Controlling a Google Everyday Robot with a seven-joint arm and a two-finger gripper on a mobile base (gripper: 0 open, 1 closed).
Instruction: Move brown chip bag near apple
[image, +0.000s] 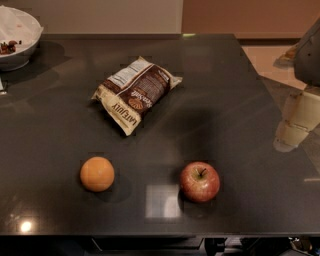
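Observation:
The brown chip bag (136, 92) lies flat on the dark table (225, 100), left of centre and toward the back, with its white nutrition label facing up. The red apple (200, 181) with a short dark stem stands near the front edge, right of centre, well apart from the bag. My gripper (292, 126) hangs at the far right of the view, over the table's right edge, away from both the bag and the apple. It holds nothing that I can see.
An orange round fruit (97, 174) sits at the front left, level with the apple. A white bowl (16, 37) stands at the back left corner. A wall runs behind the table, and floor shows past its right edge.

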